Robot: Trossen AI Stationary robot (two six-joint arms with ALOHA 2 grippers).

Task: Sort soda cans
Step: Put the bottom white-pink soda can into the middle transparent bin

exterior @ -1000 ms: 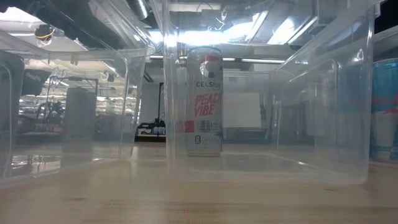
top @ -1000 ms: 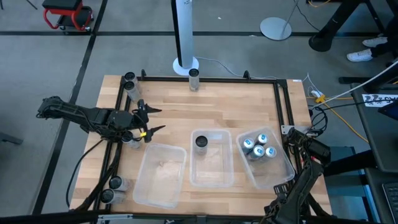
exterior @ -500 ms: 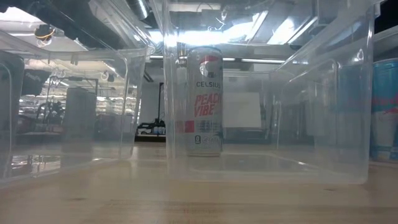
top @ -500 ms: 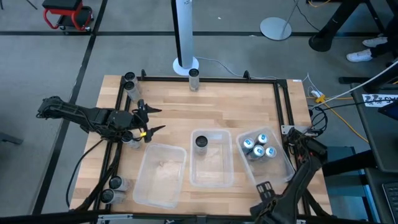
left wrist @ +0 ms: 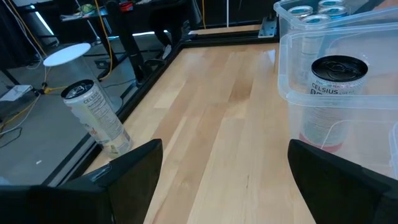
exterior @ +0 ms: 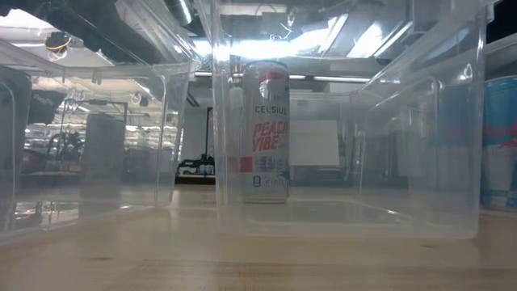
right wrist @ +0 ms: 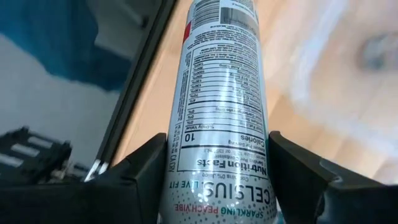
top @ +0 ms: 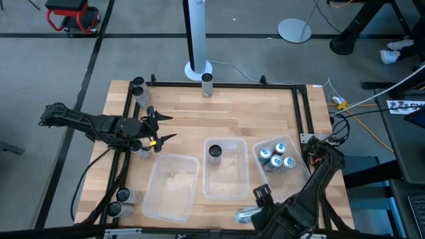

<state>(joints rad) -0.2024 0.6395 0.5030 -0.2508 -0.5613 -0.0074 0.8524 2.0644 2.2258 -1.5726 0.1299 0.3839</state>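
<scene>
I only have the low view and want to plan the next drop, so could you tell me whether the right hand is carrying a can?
Observer: Yes, the right hand is closed on a Celsius can, held sideways by the near edge of the table.
Operator: How many cans are in the right bin?
Observer: Four blue-and-white cans stand in the right bin.
Operator: And the left hand?
Observer: The left hand hovers open over the table's left side.
</scene>
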